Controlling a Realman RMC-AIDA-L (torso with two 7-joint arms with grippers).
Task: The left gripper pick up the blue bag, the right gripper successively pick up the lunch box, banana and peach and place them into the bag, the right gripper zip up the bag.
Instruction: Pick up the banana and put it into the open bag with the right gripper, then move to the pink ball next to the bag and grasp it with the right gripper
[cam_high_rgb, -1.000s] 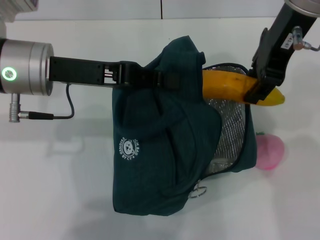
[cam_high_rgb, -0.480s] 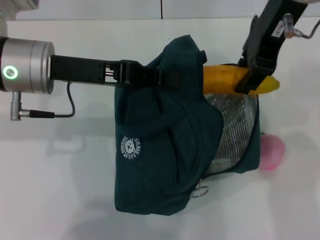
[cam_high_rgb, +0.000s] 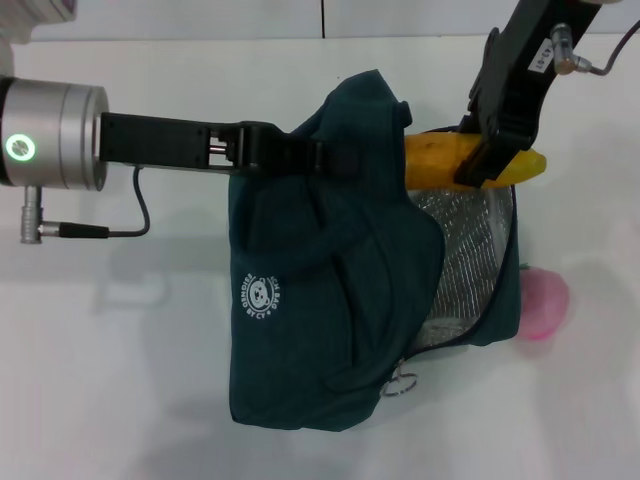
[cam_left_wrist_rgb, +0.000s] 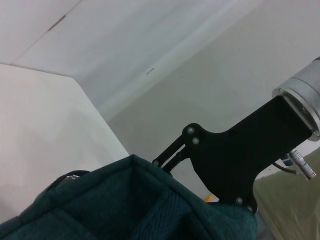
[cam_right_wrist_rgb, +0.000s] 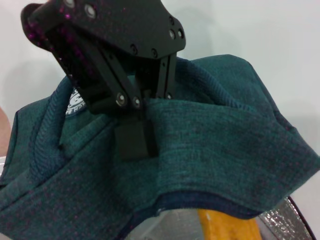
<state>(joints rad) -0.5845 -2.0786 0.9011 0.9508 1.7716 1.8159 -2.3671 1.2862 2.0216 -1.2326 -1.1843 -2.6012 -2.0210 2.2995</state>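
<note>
Banana held at the open mouth of the lifted bag

On the white surface (cam_high_rgb: 120, 380), the big dark teal woven-fabric bag (cam_high_rgb: 320, 300) hangs from the left hand (cam_high_rgb: 335, 160), whose black fingers are clamped on its top fold; crinkled silver foil lining shows inside, contents hard to make out. The right hand (cam_high_rgb: 480, 170) is closed on the curved yellow banana (cam_high_rgb: 435, 162), one end inside the bag's mouth. The small round pink peach (cam_high_rgb: 545, 303) lies partly hidden behind the bag's corner.
</note>
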